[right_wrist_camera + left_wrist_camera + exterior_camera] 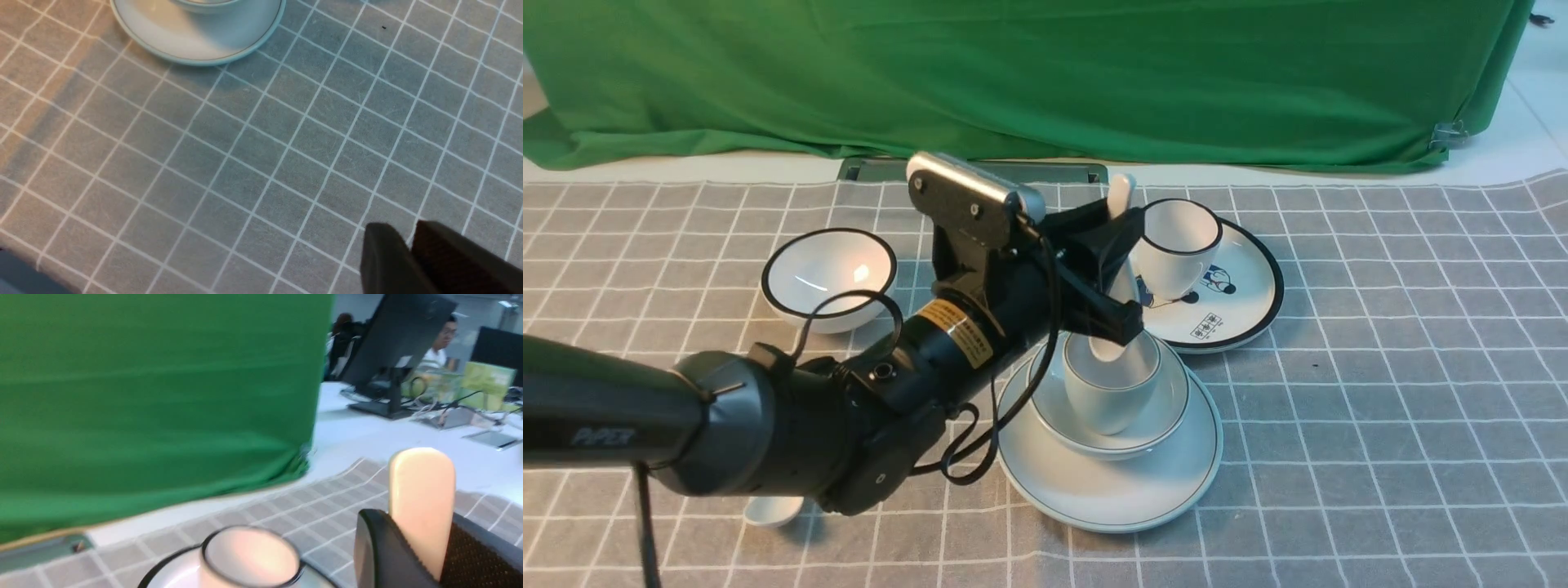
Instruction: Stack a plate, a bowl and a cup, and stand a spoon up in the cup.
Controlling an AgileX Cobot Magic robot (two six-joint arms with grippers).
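Note:
The pale grey-green plate (1111,494) lies at the table's middle with the bowl (1168,412) on it and the cup (1111,396) in the bowl. My left gripper (1125,273) hangs just above the cup, shut on the white spoon (1107,349). The spoon's scoop hangs just over the cup's mouth and its handle tip pokes up past the fingers. In the left wrist view the spoon handle (421,494) stands pinched in the left gripper (425,549). My right gripper (402,239) hovers over bare cloth, shut with nothing in it, and the plate (196,47) lies far from it.
A black-rimmed white bowl (829,278) sits at the left. A black-rimmed cup (1176,245) stands on a cartoon plate (1245,306) just behind the stack. Another white spoon (772,510) lies under my left arm. A green cloth (1045,82) hangs at the back.

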